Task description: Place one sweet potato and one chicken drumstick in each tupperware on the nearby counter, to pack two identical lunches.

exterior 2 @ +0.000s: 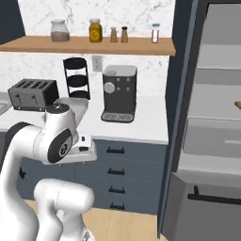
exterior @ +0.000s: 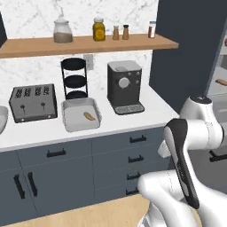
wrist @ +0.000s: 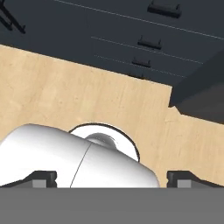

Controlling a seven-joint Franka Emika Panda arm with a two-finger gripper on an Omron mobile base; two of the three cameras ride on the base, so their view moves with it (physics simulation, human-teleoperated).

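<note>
On the white counter (exterior: 150,111) a pale tupperware (exterior: 71,122) sits between the toaster and the coffee machine, with one slim tan-orange sweet potato (exterior: 89,116) lying in it. The arm partly hides this tupperware (exterior 2: 77,104) in the right base view. A pale rounded rim (exterior: 1,119), cut by the left edge, looks like the second tupperware. A slim tan-orange piece (exterior: 221,82) lies on a fridge shelf; its kind is unclear. The drumsticks are out of view. My gripper (wrist: 113,179) points down at the wooden floor, its fingertips (wrist: 43,177) wide apart, open and holding nothing.
A toaster (exterior: 33,103), a black tiered rack (exterior: 74,80) and a coffee machine (exterior: 125,86) stand on the counter. Jars line the wooden shelf (exterior: 88,43). The open fridge (exterior 2: 216,117) stands at the right. Dark drawers (wrist: 144,35) face the hand.
</note>
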